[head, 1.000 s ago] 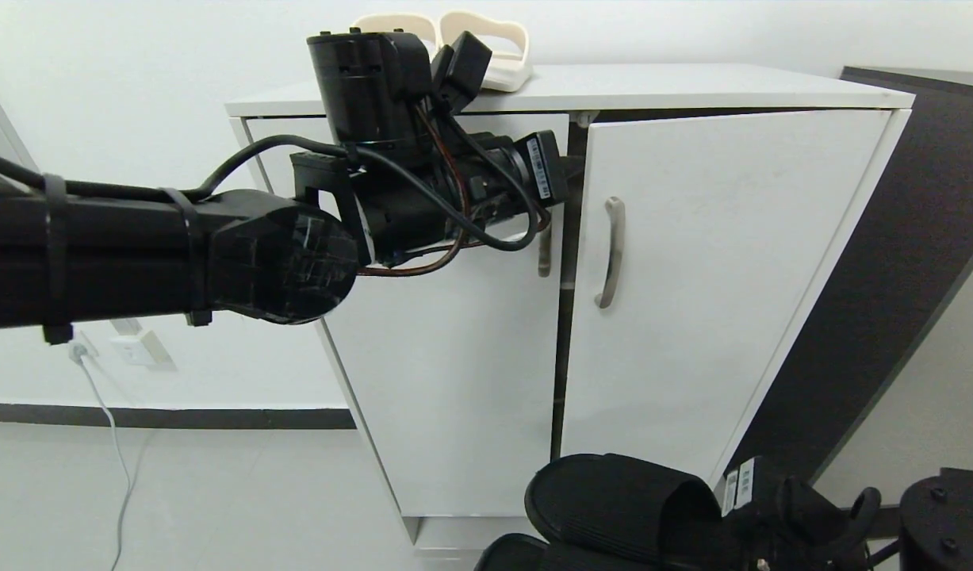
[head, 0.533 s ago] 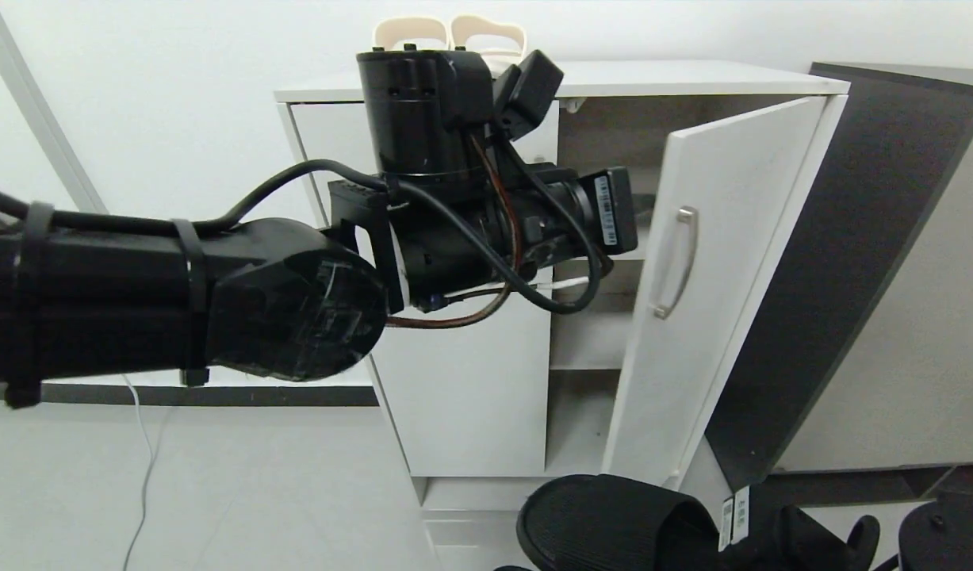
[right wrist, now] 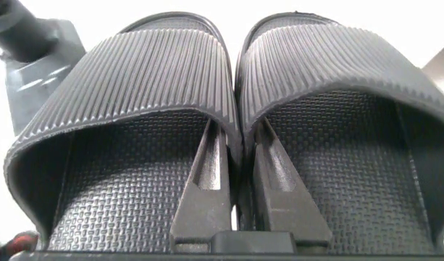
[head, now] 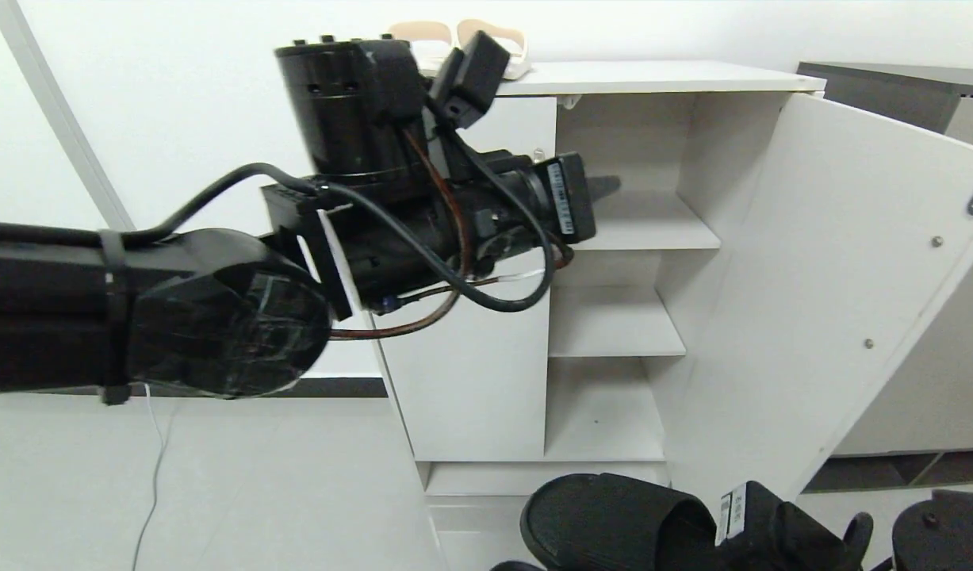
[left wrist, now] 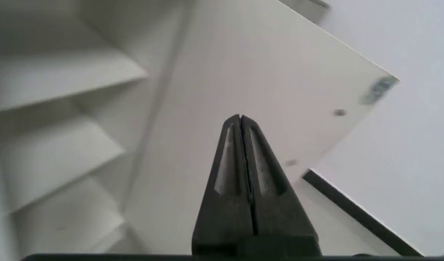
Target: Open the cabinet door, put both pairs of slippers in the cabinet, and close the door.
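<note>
Head view, 6 o'clock: black slippers (head: 613,515) pinched at inner edges in right gripper (right wrist: 237,145), near foot of open cabinet door (head: 811,301). Left gripper (left wrist: 240,125) closed, empty, 1 o'clock, blocking shelves (head: 653,230). Risk: collision there, or thin pinch dropping one slipper.

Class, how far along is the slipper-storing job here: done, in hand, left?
Done: the right-hand door of the white cabinet stands wide open. In hand: the right gripper pinches the pair of black ribbed slippers, low before the cabinet. Left: shelve them, then the cream slippers on the cabinet top, then close the door. The left gripper is shut, empty.
</note>
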